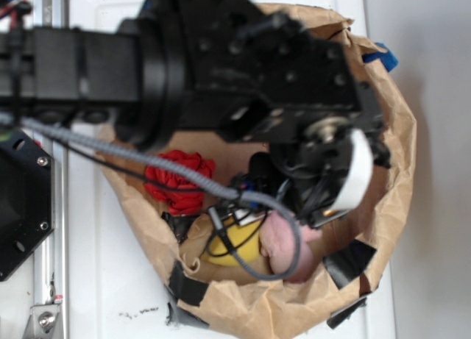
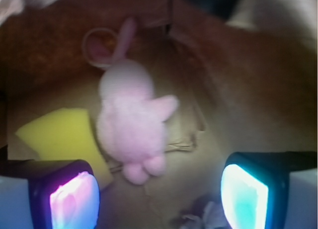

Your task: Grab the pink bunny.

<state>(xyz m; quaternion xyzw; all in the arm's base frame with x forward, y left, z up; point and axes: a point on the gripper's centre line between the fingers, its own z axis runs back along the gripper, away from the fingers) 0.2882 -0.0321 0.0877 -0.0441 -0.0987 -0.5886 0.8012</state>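
Note:
The pink bunny (image 2: 131, 119) lies on the brown paper floor of the bag, ears toward the top of the wrist view, feet toward the gripper. In the exterior view the pink bunny (image 1: 278, 240) shows partly under the arm, beside the yellow sponge (image 1: 234, 245). My gripper (image 2: 159, 196) is open, its two glowing pads (image 2: 74, 201) wide apart. It hovers just short of the bunny's feet, nothing between the pads. In the exterior view a gripper finger shows below the arm, by the bunny.
A brown paper bag (image 1: 390, 170) with black tape rings everything. A red ruffled cloth ball (image 1: 179, 179) lies at the bag's left. The yellow sponge (image 2: 59, 132) sits left of the bunny. A cable loops over the sponge.

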